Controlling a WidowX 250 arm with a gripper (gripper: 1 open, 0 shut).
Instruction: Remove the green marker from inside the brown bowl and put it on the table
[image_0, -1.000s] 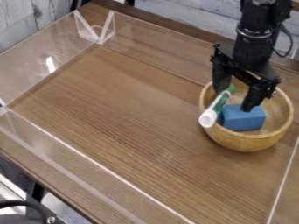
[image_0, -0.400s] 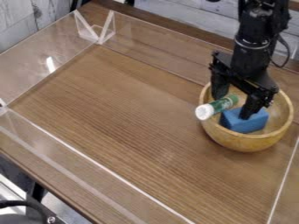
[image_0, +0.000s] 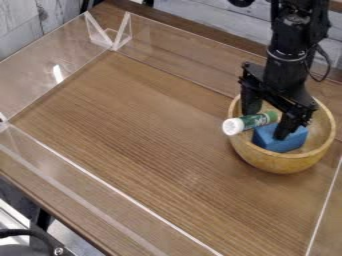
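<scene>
From my remote seat I see a broad brown wood-grain tabletop (image_0: 134, 130) filling most of the frame. Low clear acrylic walls (image_0: 54, 72) edge it and catch bright glare. At the upper left, a clear acrylic V-shaped bracket (image_0: 107, 33) stands at the wall's corner. A dark floor (image_0: 20, 215) shows at the lower left, dim and indistinct.

A blue rectangular block (image_0: 282, 139) lies partly hidden, so its full shape is hard to tell. Well away from the block, at the far left corner, clear acrylic walls (image_0: 107, 32) meet; a dark round object (image_0: 30, 245), possibly cabling, sits bottom left.
</scene>
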